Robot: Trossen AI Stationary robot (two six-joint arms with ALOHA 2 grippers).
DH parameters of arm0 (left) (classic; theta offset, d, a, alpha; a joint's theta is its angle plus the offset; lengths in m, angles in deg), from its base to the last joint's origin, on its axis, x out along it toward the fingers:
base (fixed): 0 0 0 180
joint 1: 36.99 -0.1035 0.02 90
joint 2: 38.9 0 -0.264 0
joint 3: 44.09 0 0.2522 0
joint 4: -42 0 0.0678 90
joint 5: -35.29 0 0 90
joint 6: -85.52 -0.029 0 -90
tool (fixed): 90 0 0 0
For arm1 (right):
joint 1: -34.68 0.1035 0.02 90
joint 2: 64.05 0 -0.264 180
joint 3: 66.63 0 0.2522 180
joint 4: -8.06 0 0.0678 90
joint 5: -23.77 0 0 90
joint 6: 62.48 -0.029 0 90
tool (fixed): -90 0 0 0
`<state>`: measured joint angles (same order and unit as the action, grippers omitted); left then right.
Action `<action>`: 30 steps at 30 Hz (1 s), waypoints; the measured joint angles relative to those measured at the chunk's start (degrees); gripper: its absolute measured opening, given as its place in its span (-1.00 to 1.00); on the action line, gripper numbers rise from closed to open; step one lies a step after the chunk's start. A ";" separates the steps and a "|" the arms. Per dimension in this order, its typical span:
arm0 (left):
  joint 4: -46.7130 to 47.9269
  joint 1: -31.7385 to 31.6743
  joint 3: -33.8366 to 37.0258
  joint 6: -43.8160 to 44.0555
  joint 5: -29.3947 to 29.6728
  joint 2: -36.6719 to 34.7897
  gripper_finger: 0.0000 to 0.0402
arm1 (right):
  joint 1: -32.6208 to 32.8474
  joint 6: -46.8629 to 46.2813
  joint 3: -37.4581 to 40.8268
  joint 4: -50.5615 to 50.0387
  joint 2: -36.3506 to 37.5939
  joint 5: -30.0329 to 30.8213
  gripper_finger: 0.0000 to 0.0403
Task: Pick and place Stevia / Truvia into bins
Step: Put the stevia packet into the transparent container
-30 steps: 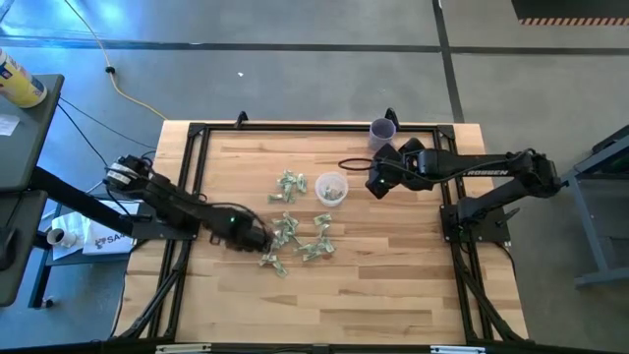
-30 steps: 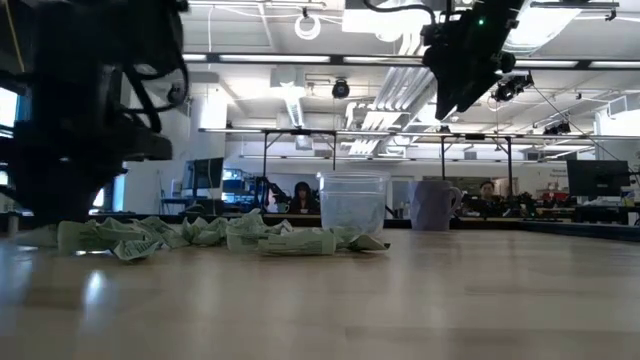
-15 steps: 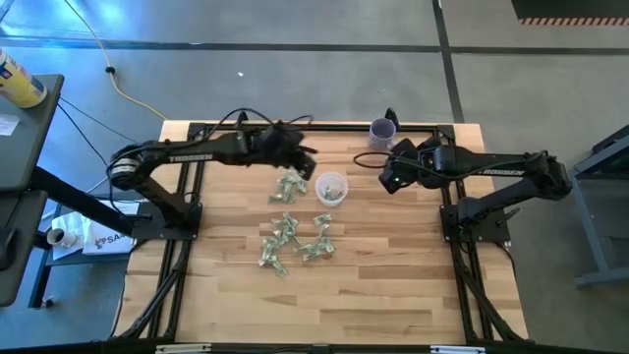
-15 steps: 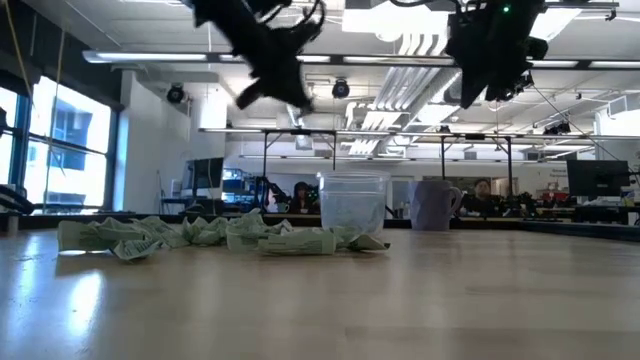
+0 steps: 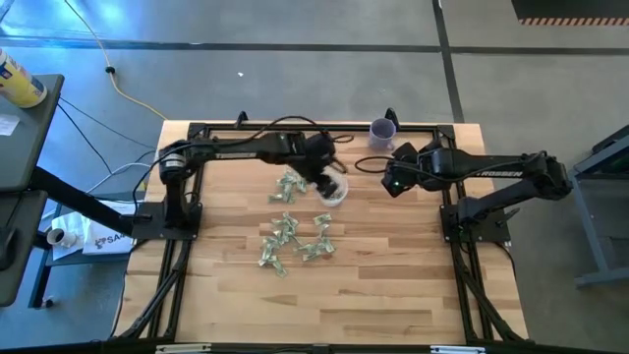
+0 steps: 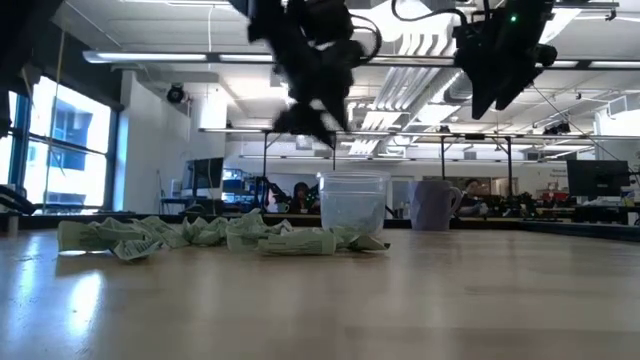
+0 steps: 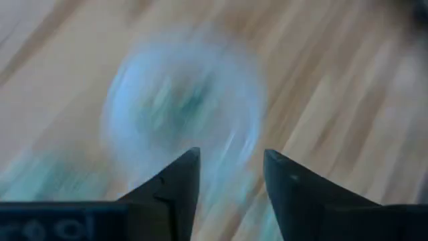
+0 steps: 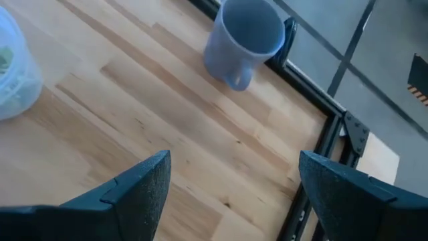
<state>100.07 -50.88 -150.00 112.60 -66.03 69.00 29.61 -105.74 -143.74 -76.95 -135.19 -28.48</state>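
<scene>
High view — left gripper is poised over the cup.
Fingers parted, nothing seen held; packets lie at seven o'clock — left arm nearer.

The clear plastic cup stands upright on the tabletop, round rim up, translucent, with pale green packets lying inside it; in the low view the cup shows its frosted wall just behind the nearest packets. The sweetener packets are small, flat, pale green and white, crumpled, strewn in a loose cluster on the wood near the cup; a smaller clump lies just beside the cup.
</scene>
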 joint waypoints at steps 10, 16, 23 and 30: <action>34.73 12.25 5.36 11.35 17.70 -7.43 0.13 | -0.18 2.04 6.65 15.08 -0.02 -4.37 0.58; 19.94 12.84 13.91 9.11 23.10 -7.61 0.12 | -0.18 6.53 8.89 22.68 -0.26 -6.99 0.58; 10.70 4.24 26.63 4.41 17.74 -7.52 0.12 | -0.18 8.75 6.19 18.62 -0.30 -10.59 0.58; -2.34 1.12 33.63 -6.05 12.10 -7.52 0.02 | -0.16 6.11 4.67 17.42 -0.26 -14.96 0.58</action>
<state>97.73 -49.76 -116.37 106.55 -53.93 61.48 29.45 -99.62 -139.07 -59.54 -135.45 -43.43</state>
